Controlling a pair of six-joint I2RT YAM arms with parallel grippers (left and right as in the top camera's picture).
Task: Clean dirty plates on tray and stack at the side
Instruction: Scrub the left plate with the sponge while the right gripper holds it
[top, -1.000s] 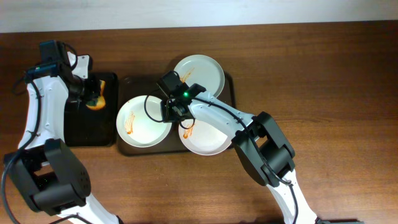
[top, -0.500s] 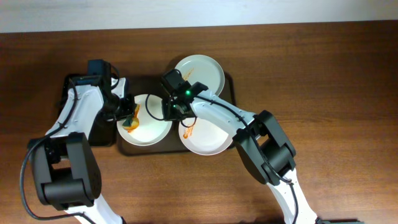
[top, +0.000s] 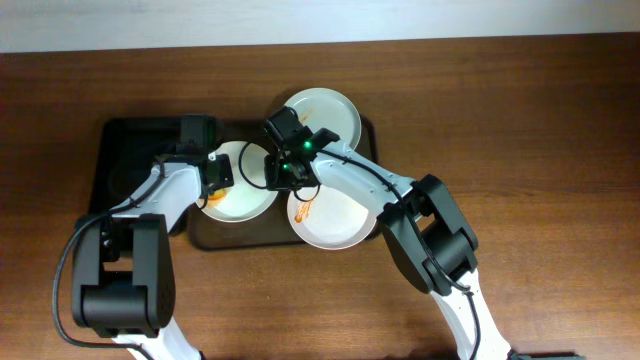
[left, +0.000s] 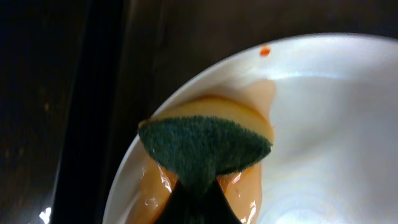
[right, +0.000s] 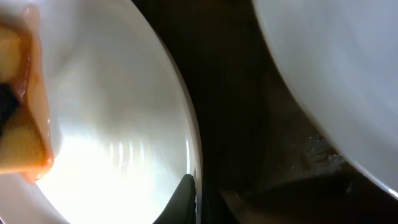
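Three white plates lie on the dark brown tray (top: 370, 135). My left gripper (top: 213, 180) is shut on an orange sponge with a green scrub face (left: 205, 146) and presses it on the left plate (top: 245, 192) near its left rim (left: 348, 124). My right gripper (top: 283, 172) is shut on that plate's right rim (right: 194, 180). The front plate (top: 335, 215) carries an orange-brown smear. The back plate (top: 325, 112) carries one too.
A smaller black tray (top: 125, 160) lies left of the brown tray. Bare wooden tabletop (top: 530, 150) spreads to the right and along the front. The back plate's edge shows in the right wrist view (right: 336, 74).
My left gripper carried the sponge from the black tray rightward onto the left plate and across its smear. My right gripper stayed on the plate's rim.
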